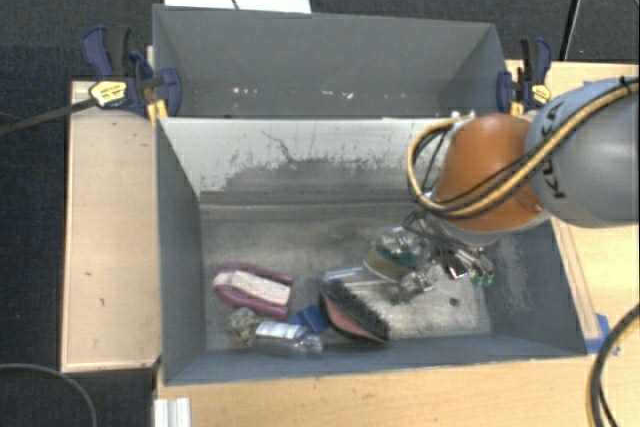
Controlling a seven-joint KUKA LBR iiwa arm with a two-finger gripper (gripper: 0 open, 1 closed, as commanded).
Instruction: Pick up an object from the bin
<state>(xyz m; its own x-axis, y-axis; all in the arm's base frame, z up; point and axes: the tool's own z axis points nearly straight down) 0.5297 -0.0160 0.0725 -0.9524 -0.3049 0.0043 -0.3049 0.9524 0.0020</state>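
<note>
Jaws seemingly just beside dark brush (352, 310).

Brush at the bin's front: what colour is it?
The brush has black bristles on a reddish back; camera view.

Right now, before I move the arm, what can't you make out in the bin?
- Camera view: the arm's orange cover hides the bin floor under it.
- Camera view: the grey lump at the front left is too small to name.
- Camera view: the blue and clear thing beside the brush is too jumbled to name.
</note>
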